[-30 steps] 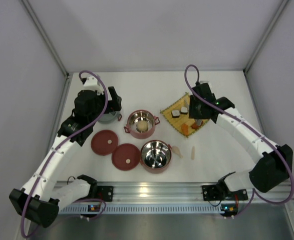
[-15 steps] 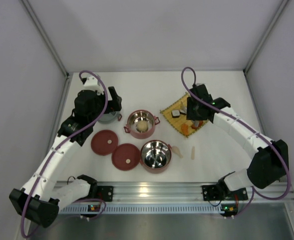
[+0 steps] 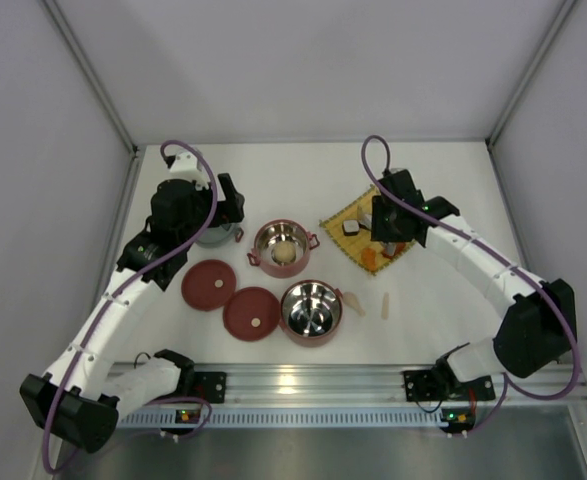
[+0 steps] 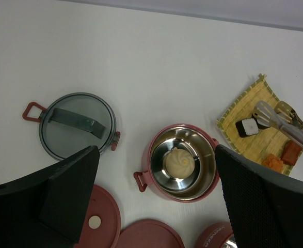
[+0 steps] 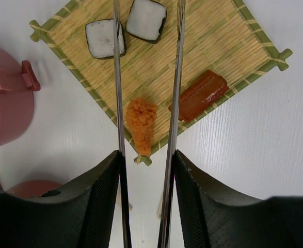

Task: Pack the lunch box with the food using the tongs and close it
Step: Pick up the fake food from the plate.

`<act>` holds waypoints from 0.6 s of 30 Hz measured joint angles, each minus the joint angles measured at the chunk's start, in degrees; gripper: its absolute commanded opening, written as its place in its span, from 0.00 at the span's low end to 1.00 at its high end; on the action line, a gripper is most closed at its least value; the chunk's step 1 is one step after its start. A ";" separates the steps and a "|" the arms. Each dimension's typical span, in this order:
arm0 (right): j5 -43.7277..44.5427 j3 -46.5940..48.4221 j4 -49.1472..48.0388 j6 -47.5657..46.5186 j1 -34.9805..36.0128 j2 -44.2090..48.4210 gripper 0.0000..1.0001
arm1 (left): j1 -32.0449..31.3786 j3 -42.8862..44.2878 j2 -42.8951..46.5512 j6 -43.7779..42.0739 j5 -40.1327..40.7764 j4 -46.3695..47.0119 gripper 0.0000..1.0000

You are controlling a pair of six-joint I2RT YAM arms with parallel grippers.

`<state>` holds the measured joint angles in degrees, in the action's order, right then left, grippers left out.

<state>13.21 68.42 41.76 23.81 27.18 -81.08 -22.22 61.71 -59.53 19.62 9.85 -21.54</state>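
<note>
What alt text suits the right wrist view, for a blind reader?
Jaws of the right gripper hold slim metal tongs, arms apart, over a yellow woven mat carrying two black-wrapped white rolls and two orange pieces; a pink pot edges in left.

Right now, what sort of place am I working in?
Probably a robot test cell, not a real kitchen: a plain white tabletop boxed in by blank panels, an aluminium rail along the near edge, and toy food on a woven mat.

Two slim white-shelled arms with bulky black joint housings are carrying looping purple cables; broad matte-black fingers are filling the lower corners of each wrist view.
</note>
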 measured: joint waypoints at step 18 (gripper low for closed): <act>0.28 -1.68 -0.31 0.39 0.00 -0.20 0.27 | 0.00 0.00 0.00 0.00 0.00 0.00 0.99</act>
<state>13.50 66.74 41.45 24.21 27.18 -81.28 -22.22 61.71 -59.53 19.62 9.85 -21.54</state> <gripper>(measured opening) 0.288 0.986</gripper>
